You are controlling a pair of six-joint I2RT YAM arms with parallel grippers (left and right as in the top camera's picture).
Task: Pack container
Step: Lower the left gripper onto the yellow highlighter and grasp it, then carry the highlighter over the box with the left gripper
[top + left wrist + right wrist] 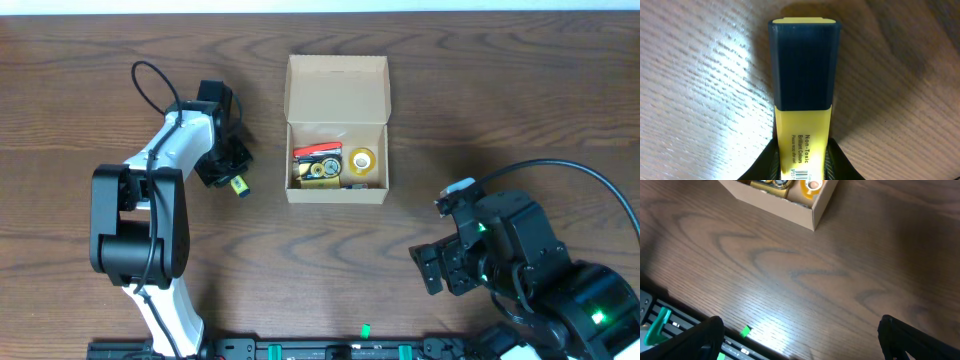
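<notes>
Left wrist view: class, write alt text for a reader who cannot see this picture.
A yellow highlighter with a dark cap fills the frame, cap toward the top, gripped at its lower end by the left gripper. Behind it lies the brown wood-grain table.

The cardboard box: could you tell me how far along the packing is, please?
Done: a yellow tape roll, a red item and gold pieces lie in the open tan cardboard box. In hand: the left gripper clamps a dark-capped yellow highlighter beside it. Left: drop that in, close the lid flap. The right gripper is open.
</notes>
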